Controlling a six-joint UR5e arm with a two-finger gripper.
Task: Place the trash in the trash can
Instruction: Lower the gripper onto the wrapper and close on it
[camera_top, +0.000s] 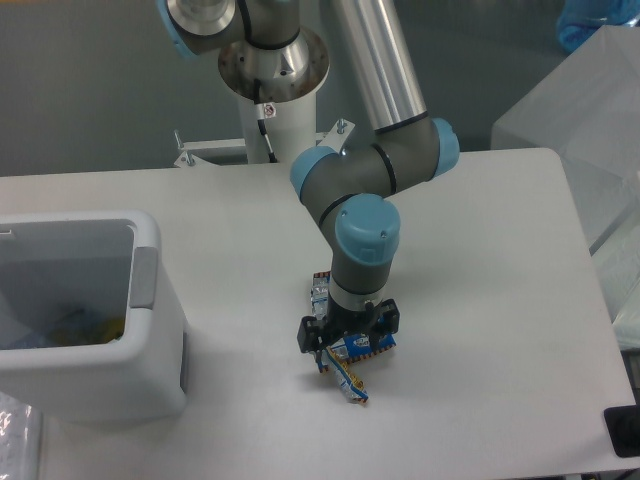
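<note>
A flat blue snack wrapper (368, 346) with an orange edge lies on the white table, mostly covered by my gripper (348, 336). The gripper is a little above the table, open, with its fingers over the wrapper. A small twisted wrapper (347, 382) lies just in front of it, and a silvery wrapper edge (319, 295) shows behind its left side. The trash can (152, 262), a large white bin with a grey side panel, stands at the left edge with some litter inside.
The arm's base column (272, 105) rises at the back centre. A translucent plastic box (590, 120) stands at the right rear. A small black object (624, 432) sits at the front right corner, and crinkled clear plastic (14, 440) lies at the bottom left.
</note>
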